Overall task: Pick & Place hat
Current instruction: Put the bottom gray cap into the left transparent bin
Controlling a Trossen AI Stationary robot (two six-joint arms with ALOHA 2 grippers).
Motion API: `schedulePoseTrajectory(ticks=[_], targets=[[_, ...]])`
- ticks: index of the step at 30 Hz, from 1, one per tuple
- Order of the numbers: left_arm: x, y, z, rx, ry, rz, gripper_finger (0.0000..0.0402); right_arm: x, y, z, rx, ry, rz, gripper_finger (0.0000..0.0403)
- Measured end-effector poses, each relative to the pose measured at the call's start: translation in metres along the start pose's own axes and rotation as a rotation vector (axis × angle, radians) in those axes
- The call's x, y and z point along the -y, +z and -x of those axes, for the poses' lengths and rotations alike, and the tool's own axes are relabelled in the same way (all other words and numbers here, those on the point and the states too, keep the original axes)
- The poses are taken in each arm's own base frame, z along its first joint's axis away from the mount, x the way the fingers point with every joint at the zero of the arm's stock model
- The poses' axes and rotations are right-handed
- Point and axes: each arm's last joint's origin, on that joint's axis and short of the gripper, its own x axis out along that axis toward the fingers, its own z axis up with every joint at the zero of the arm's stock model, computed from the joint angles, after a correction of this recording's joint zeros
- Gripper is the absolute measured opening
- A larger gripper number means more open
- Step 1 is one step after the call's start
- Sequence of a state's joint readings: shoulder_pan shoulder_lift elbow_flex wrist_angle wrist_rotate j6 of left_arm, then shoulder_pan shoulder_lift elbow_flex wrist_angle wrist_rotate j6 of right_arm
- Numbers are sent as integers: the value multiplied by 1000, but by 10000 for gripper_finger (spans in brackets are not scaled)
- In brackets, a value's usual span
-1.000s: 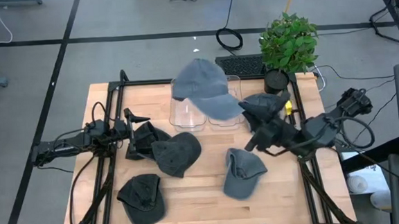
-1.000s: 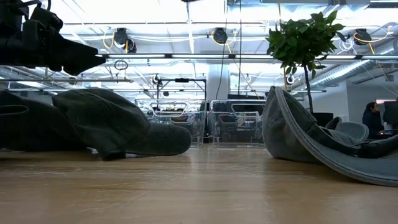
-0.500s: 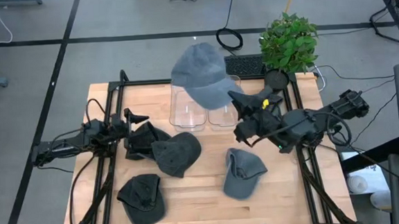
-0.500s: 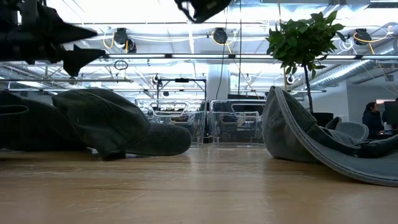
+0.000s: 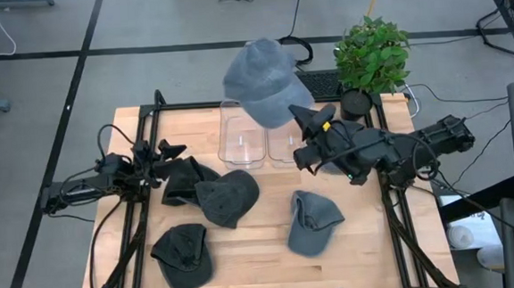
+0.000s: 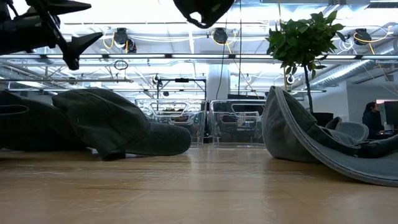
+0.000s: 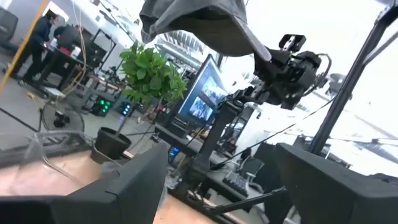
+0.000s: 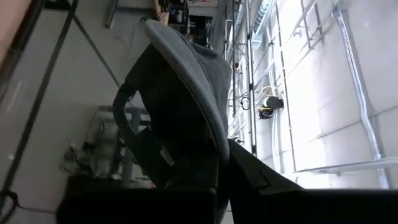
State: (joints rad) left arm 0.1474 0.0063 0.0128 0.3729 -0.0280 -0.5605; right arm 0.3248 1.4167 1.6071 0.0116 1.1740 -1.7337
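Note:
A blue-grey hat [image 5: 266, 76] hangs high over the table's far edge, above two clear bins [image 5: 242, 143], with my right gripper [image 5: 303, 117] shut on it. The low view shows only its underside [image 6: 204, 9], at the top of the picture. My left gripper [image 5: 170, 151] is open at the table's left, just above a dark hat [image 5: 183, 180], and touches nothing. Four more grey hats [image 5: 227, 198] [image 5: 183, 256] [image 5: 313, 221] lie on the wood. My right gripper pinches the hat's brim [image 8: 219, 142] between its two fingers. The fingers lie about level and come from the table's right side. The hat is lifted clear, its crown [image 5: 257, 64] on the far-left side of the fingers, its hollow inside [image 8: 174, 118] facing the wrist camera.
A potted plant [image 5: 372, 56] and a keyboard [image 5: 320, 84] stand at the far right, beside the bins. Black frame rails [image 5: 141, 142] run along the table's left and right sides. Bare wood [image 5: 255, 260] lies near the front edge. A person [image 6: 373, 118] is in the room behind.
My right gripper has gone toward the table's far edge and a little left, rolling its wrist, and the hat has swung with it from over the bins toward the far edge. My left gripper has tipped upward and rolled, staying open.

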Motion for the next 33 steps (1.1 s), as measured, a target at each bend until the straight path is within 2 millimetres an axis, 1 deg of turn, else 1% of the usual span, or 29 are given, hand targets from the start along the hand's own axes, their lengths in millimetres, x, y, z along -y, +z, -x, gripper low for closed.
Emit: schedulePoseTrajectory(ticks=[3,10,13,16,20,24,30,33], targets=[[0,0,0,5,-3,55,306,-6,0,-3,-5,7,79,0],[3,5,0,40,-33,178,304,-28,2,-15,-24,37,163,0],[8,13,-2,46,-40,174,295,-32,1,-18,-33,42,172,0],[17,26,-8,15,-17,116,281,-31,0,-20,-40,40,163,0],[29,45,-23,-51,28,49,266,-29,-2,-20,-43,30,144,0],[42,64,-42,-64,39,90,264,-29,-2,-20,-42,29,148,0],[58,87,-77,-93,35,221,292,-27,-2,-20,-42,21,151,0],[64,95,-96,-106,43,261,311,-21,-3,-20,-45,-10,107,0]])
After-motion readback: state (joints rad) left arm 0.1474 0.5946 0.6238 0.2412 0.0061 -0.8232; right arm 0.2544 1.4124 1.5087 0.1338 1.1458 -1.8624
